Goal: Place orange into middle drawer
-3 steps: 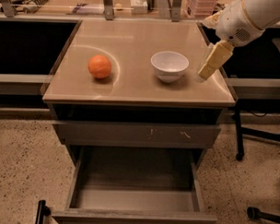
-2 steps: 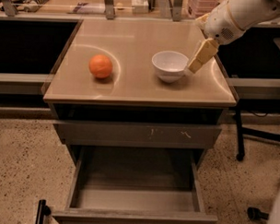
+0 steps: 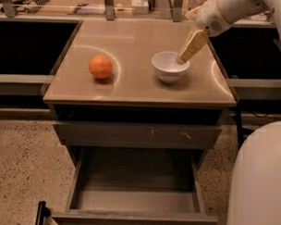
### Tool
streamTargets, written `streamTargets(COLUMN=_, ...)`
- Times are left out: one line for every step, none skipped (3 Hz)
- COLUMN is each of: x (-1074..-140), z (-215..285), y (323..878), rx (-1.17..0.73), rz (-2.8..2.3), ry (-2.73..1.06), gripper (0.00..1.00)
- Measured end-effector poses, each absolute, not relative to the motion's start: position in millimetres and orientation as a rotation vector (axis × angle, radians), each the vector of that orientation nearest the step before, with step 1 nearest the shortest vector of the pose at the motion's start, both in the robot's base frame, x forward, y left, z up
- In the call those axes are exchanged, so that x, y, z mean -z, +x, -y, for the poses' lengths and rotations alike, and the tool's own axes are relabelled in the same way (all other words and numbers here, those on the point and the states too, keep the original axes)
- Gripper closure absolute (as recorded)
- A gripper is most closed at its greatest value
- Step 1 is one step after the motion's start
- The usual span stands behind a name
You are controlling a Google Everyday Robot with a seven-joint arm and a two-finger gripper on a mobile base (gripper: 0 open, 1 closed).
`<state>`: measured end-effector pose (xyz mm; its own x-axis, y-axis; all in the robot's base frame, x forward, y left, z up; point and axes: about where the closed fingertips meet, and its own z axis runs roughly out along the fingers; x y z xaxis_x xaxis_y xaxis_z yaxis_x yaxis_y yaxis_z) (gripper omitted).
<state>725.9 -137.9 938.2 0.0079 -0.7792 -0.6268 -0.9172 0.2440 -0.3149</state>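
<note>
The orange [image 3: 101, 67] sits on the left part of the tan cabinet top [image 3: 132, 86]. The middle drawer [image 3: 132, 202] is pulled out below the top, a deep grey box with a bare floor. My gripper [image 3: 185, 55] hangs from the white arm at the upper right, its tan tip over the right rim of the white bowl. It is well to the right of the orange and holds nothing that I can see.
A white bowl [image 3: 170, 66] stands on the top, right of centre. A closed grey drawer front with pale scratches [image 3: 137, 134] lies above the open drawer. A white robot body part [image 3: 260, 183] fills the lower right. Dark counters flank the cabinet.
The gripper has moved left from the right edge of the top to the bowl's rim. The white body part has come into view at lower right. The orange has not moved.
</note>
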Motion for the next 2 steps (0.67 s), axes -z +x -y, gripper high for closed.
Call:
streamTargets(x=-935, z=139, y=726, rx=-0.241, rz=-1.807, ry=-1.549, gripper=0.0)
streamTargets(x=-924, z=121, y=732, rx=-0.322, rz=-1.782, ry=-1.521, gripper=0.0)
